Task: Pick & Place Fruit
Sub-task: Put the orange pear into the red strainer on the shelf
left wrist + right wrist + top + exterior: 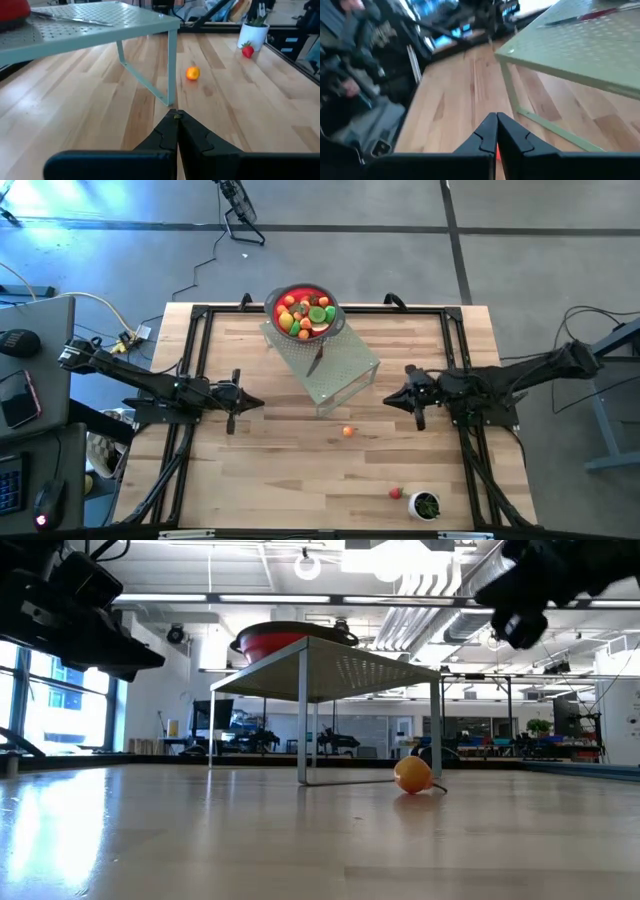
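Observation:
A red bowl [305,312] heaped with small fruit pieces stands on the far end of a pale green perforated rack [335,375]. One orange fruit [347,432] lies on the wooden table near the rack's near corner, also seen in the left wrist view [193,73] and the low view [412,775]. A red strawberry piece [396,493] lies near the table's front right. My left gripper [262,402] is shut and empty, level, left of the rack. My right gripper [386,400] is shut and empty, right of the rack. Both point toward the table's middle.
A silver knife [316,360] lies on the rack top. A small white cup [425,505] with green contents stands by the strawberry at the front right. A black frame [200,320] borders the table. Bare wood lies between the grippers and the near edge.

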Controlling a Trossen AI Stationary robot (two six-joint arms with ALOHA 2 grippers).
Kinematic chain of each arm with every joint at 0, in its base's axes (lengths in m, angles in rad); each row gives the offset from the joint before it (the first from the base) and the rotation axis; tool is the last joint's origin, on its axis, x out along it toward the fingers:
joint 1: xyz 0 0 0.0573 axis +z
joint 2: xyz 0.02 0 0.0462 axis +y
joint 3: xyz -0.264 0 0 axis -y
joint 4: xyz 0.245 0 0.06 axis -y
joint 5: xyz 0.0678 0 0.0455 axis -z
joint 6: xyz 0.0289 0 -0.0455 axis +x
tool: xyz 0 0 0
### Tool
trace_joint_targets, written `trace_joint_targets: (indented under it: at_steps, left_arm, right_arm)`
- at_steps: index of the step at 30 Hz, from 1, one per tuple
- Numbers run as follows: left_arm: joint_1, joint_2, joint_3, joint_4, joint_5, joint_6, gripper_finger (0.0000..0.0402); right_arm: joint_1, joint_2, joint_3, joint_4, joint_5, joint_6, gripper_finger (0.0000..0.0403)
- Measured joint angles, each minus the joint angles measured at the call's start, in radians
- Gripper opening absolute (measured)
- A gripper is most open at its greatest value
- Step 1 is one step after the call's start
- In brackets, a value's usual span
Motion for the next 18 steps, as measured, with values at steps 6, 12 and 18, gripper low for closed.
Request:
trace_joint_targets:
  at_steps: [6,12,18]
  left_arm:
    - [0.000,-0.010,0.000,-0.004,-0.001,-0.004,0.0000]
    - [0.000,-0.011,0.000,-0.008,-0.001,-0.007,0.0000]
    - [0.000,-0.010,0.000,-0.008,-0.001,-0.007,0.0000]
  right_arm:
    - [0.050,0.237,0.233,-0.275,0.045,0.027,0.0002]
    - [0.078,0.424,0.423,-0.476,0.063,0.087,0.0002]
    - [0.079,0.491,0.465,-0.331,0.055,0.011,0.0002]
